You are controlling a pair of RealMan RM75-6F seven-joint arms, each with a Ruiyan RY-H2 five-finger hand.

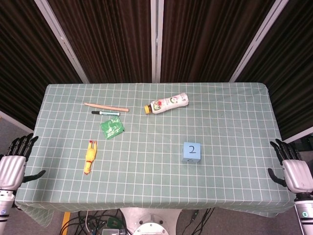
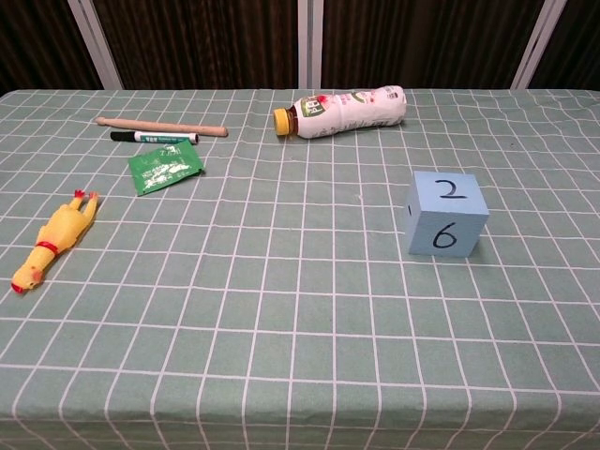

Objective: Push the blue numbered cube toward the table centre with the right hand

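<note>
Though off the table's right edge, right robot hand (image 1: pixel 296 172) open-fingered, well apart from blue cube (image 1: pixel 191 152).

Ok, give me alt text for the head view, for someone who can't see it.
A blue numbered cube showing a 2 sits right of centre on a green checked tablecloth, far from the open right robot hand at the table's edge. Further left lie a white plastic bottle, yellow rubber chicken and green packet.

Over on the far left of the checked tablecloth (image 1: pixel 234 103) we've got a wooden stick (image 1: pixel 106 106), a marker pen (image 1: pixel 105 113) just beside it, a green packet (image 1: pixel 112 127) near them, a yellow rubber chicken (image 1: pixel 90 156) closer in, and a drink bottle (image 1: pixel 167 103) lying flat, mid-table.
</note>
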